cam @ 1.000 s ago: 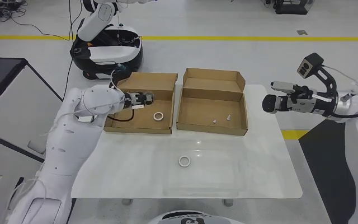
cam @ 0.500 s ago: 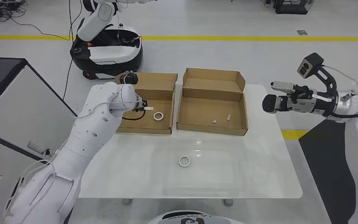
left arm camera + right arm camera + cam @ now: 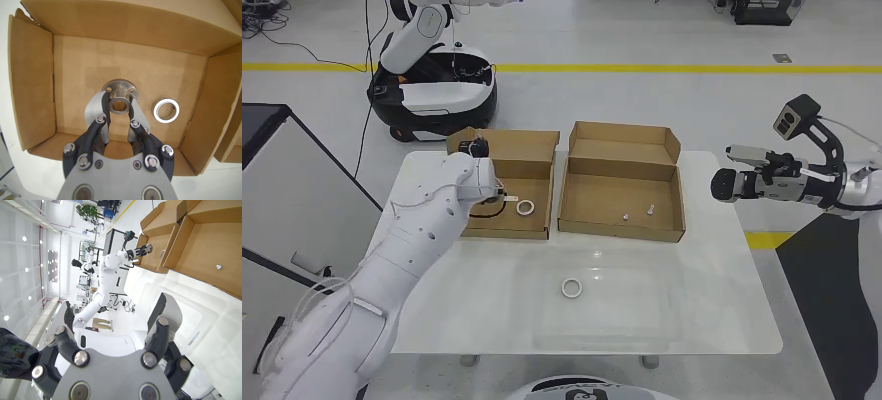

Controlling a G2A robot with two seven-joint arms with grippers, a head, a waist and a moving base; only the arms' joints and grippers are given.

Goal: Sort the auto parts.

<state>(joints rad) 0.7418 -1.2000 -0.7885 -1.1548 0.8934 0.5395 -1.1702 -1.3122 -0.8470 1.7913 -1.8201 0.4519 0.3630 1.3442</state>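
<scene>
Swinging downward, the left gripper has gone from pointing sideways over the box a second ago to hanging lower over it, wrist turned down into the box. The right arm hasn't budged.

The left tool (image 3: pixel 119 103) has its black pads closed on the neck of a silver flanged metal hub with bolt holes around its disc (image 3: pixel 121 88), flange facing down. It hangs low over the middle of the floor of the left brown cardboard box (image 3: pixel 30 85). I can't tell whether the flange touches the cardboard.

Just beside it, flat on the same floor and clear of the tool, lies a shiny silver metal collar ring (image 3: pixel 156 111).

The right brown cardboard box (image 3: pixel 620 232) stands right alongside, flaps open. Two small pale metal fasteners (image 3: pixel 650 209) lie near each other on its floor.

Out on the white surface (image 3: pixel 692 310), in front of the boxes, one more silver ring (image 3: pixel 572 288) lies alone.

Off past the right edge of the surface, the right tool (image 3: pixel 114 303) hangs in the air, ribbed pads spread wide with nothing between them.
</scene>
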